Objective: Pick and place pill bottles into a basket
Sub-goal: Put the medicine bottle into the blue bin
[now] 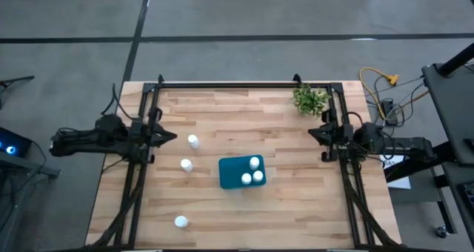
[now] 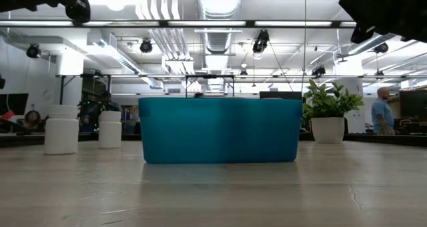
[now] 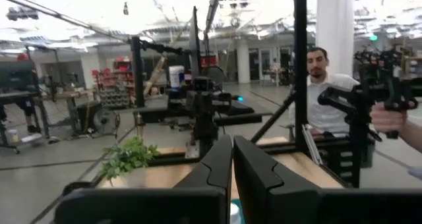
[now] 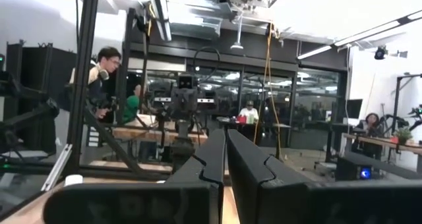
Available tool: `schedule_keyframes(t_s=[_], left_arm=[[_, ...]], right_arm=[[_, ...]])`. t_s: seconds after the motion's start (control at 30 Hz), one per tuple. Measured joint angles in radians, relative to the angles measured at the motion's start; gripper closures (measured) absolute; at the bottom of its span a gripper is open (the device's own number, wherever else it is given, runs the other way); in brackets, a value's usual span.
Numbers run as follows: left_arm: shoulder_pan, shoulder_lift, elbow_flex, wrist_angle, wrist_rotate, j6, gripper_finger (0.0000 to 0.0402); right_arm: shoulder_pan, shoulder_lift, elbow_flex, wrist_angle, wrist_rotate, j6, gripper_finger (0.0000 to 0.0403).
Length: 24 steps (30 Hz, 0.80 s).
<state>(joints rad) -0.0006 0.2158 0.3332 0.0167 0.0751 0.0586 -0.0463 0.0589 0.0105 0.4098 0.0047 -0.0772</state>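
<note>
The teal-blue basket [image 1: 242, 172] stands in the middle of the table and holds three white pill bottles [image 1: 254, 163]; it fills the middle of the low view [image 2: 220, 130]. Three more white bottles stand upright on the wood to its left: one [image 1: 193, 141], one [image 1: 187, 164], and one [image 1: 181, 222] near the front edge. Two of them show in the low view [image 2: 61, 129]. My left gripper [image 1: 172, 137] is shut and empty, high at the table's left side. My right gripper [image 1: 311, 133] is shut and empty, high at the right side.
A small green plant in a white pot [image 1: 310, 99] stands at the far right corner of the table. A black frame [image 1: 244, 84] runs along the far edge and down both sides. People show in the room beyond the table [image 3: 323, 92].
</note>
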Motion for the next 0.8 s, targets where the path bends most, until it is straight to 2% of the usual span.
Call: schedule_keyframes(t_s=[0.2,0.4,0.6,0.73,0.8], left_arm=[[0.0,0.066,0.012,0.0,0.081,0.0,0.0402],[-0.002,0.143,0.044,0.036,0.248,0.008,0.0402],[-0.002,0.221,0.046,0.042,0.284,0.077,0.0402],[-0.015,0.29,0.046,0.153,0.395,0.135,0.0401],[-0.025,0.323,0.055,0.193,0.414,0.137,0.0401]], right_arm=[[0.0,0.0,0.0,-0.011,0.002,-0.001,0.0394],[0.0,0.002,0.0,-0.02,0.01,-0.004,0.0394],[0.0,0.002,0.0,-0.062,0.026,-0.008,0.0394],[0.0,0.001,0.0,-0.062,0.026,-0.007,0.0394],[0.0,0.002,0.0,-0.062,0.026,-0.005,0.0394]])
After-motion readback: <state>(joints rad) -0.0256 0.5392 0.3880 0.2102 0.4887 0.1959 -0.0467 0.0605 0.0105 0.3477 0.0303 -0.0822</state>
